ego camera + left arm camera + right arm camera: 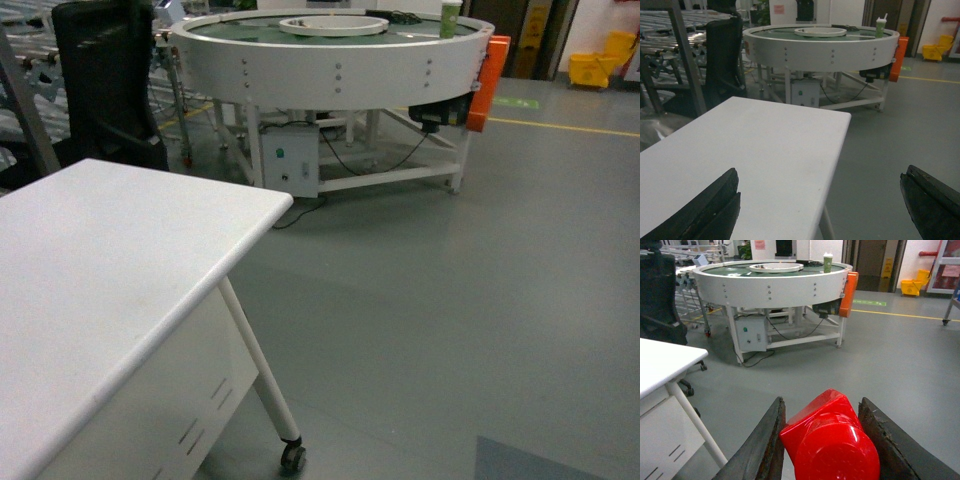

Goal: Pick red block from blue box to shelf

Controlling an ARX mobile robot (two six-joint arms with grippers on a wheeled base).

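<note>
The red block [832,440] is absent from the head view, and neither gripper is seen there. A white table [110,270] on castors, a round conveyor table [335,60] beyond it and grey floor [450,300] are shown. The blue box and the shelf cannot be identified in this view.

In the left wrist view, the left gripper [820,205] is seen with its 2 dark fingers [705,210] spread wide apart and nothing held between them. The white table lies beneath and ahead of it, with a green cup [881,26] on the round conveyor table far ahead.

In the right wrist view, the red block is pinched by the right gripper [822,440], its 2 fingers [762,445] touching the block on the left and right sides. The block sits tilted between them, its round stud turned toward the camera, with bare floor below and ahead.

The block is judged to be light, stiff and not fragile, being glossy moulded plastic. The smooth faces are likely slippery, so a tilted hold could let it twist or slide. A grip across 2 flat opposite side walls, below the stud, is judged safest. The present hold appears to be of that kind, though how squarely the pads meet the walls cannot be told.
</note>
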